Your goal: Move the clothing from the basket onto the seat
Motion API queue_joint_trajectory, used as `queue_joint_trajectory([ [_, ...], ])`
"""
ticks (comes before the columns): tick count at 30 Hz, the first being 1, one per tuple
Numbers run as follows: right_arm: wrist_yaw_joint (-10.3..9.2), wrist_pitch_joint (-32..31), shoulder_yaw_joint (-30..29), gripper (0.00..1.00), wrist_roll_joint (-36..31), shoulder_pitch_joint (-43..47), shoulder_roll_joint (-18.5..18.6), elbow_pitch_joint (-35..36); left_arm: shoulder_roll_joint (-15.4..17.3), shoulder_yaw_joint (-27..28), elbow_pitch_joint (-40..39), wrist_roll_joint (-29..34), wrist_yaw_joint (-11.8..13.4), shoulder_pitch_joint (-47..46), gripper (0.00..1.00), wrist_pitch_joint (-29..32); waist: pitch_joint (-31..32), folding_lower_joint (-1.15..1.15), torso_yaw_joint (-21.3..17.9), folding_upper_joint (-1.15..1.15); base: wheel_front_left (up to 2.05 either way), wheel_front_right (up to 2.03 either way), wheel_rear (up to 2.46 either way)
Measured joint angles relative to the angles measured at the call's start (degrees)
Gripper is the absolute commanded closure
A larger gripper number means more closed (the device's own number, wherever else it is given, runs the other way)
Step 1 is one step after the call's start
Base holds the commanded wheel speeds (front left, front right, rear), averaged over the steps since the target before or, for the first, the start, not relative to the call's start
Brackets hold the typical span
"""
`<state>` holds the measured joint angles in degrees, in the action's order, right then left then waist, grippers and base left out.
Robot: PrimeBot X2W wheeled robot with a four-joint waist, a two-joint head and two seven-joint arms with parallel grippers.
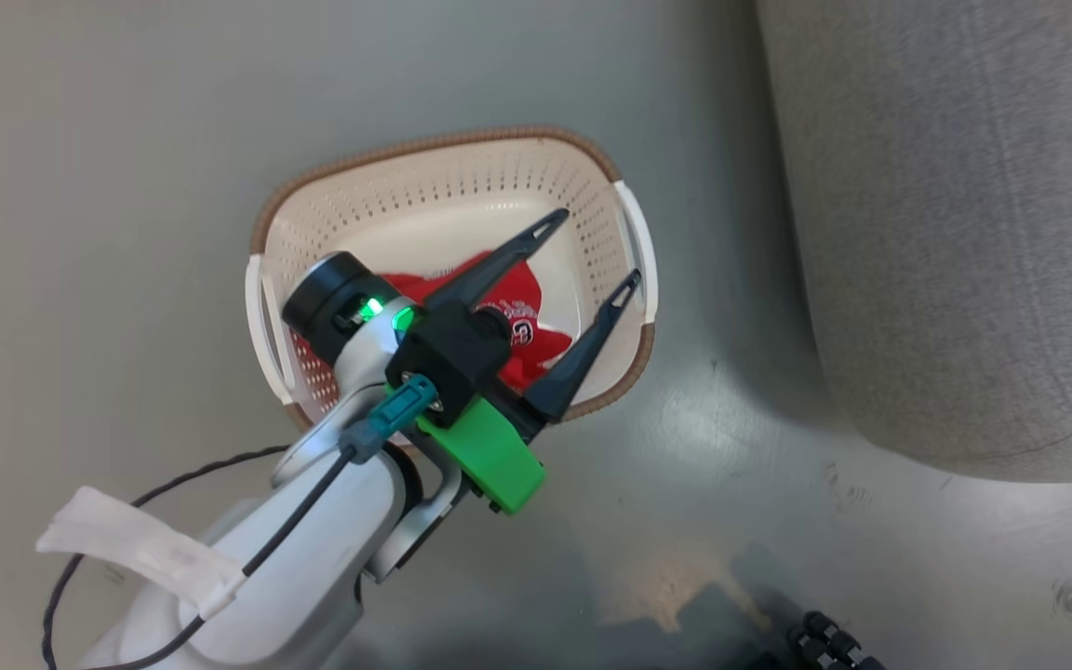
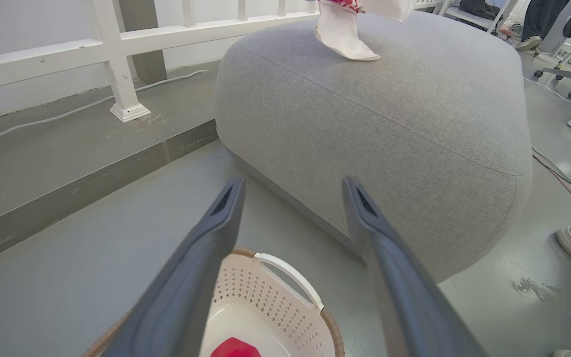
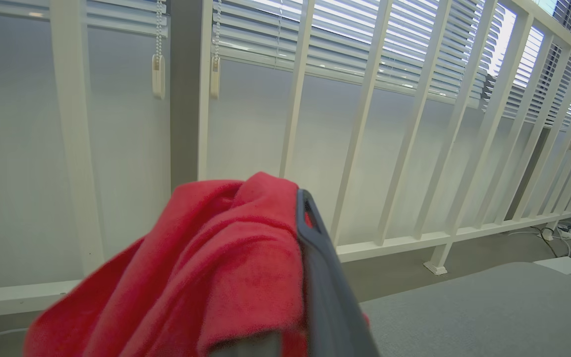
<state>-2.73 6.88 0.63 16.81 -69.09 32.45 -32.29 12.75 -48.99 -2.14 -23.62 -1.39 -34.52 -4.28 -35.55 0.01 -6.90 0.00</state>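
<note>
"So, how far along is the clothing move?"

"Part way, I'd judge. One red jersey (image 1: 536, 298) lies crumpled on the bottom of the laundry basket (image 1: 443, 144), with a scrap of white lettering showing. The basket stands on the grey floor (image 1: 127, 140). The seat (image 1: 964, 233) — the big grey pouf — is to its right, near but apart from it."

"And the arms?"

"The left gripper (image 1: 596, 247) hangs over the basket with its two dark fingers spread wide, tips beyond the jersey and pinching nothing. In its wrist view it points across the basket's white handle toward the seat. The right gripper (image 3: 298, 203) is raised with a red garment (image 3: 206, 277) bunched against it, and the seat's grey top shows low on the right of that view. One finger shows near the middle and the other is under the fabric. I'd call it pressed together on the garment, though the pinch itself is hidden."

"Anything on the seat already?"

"A white piece (image 2: 345, 42) with a bit of red pattern touches its top near the far edge — too cut off to say what it is."

"What's left, then?"

"By my reading, the held garment has to go down on the seat. Then the left gripper lowers, takes the jersey and carries it right. Soft and loose, it may drag on the rim"
</note>
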Motion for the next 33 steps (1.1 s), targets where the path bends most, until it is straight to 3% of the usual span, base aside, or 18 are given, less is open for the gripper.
queue_joint_trajectory([
  [2, -0.80, 0.5, -0.2, 1.00, -0.2, 0.2, -0.7, -2.3, 0.7, 0.4, -0.6, 0.2, 0.4, -0.2, 0.00, 0.6, -1.7, 0.00, 0.3, 0.00, 0.00, 0.00, 0.00],
  [13, -0.93, 2.0, 0.1, 1.00, 0.8, 6.3, -5.9, -11.9, 3.3, 0.8, -1.9, 0.6, 1.0, -0.2, 0.00, 1.8, -5.3, 0.00, -1.3, 0.00, 0.00, 0.00, 0.00],
  [23, 0.24, 2.3, 1.1, 1.00, 1.4, 8.0, -7.8, -17.7, 4.1, 0.8, -2.1, 0.6, 1.0, -0.2, 0.00, 2.2, -4.9, 0.00, -4.0, 0.00, 0.00, 0.00, 0.00],
  [24, 0.48, 2.3, 1.1, 0.85, 1.5, 8.2, -7.9, -18.0, 4.1, 0.8, -2.1, 0.6, 1.0, -0.2, 0.00, 2.2, -4.7, 0.00, -4.1, 0.00, 0.00, 0.00, 0.00],
  [25, 0.71, 2.3, 1.1, 0.61, 1.7, 8.2, -8.1, -18.3, 4.2, 0.8, -2.1, 0.6, 1.0, -0.2, 0.00, 2.3, -4.7, 0.00, -4.3, 0.00, 0.00, 0.00, 0.00],
  [26, 0.87, 2.4, 1.1, 0.01, 1.9, 8.2, -8.4, -18.5, 4.2, 0.8, -2.2, 0.6, 1.0, -0.2, 0.00, 2.3, -4.6, 0.00, -4.5, 0.00, 0.00, 0.00, 0.00],
  [33, 3.39, 4.3, 2.0, 0.00, 2.5, 8.3, -10.2, -19.4, 4.5, 1.1, -2.3, 0.4, 1.0, -0.2, 0.00, 2.3, -4.0, -0.01, -5.8, 0.00, 0.00, 0.00, 0.00],
])
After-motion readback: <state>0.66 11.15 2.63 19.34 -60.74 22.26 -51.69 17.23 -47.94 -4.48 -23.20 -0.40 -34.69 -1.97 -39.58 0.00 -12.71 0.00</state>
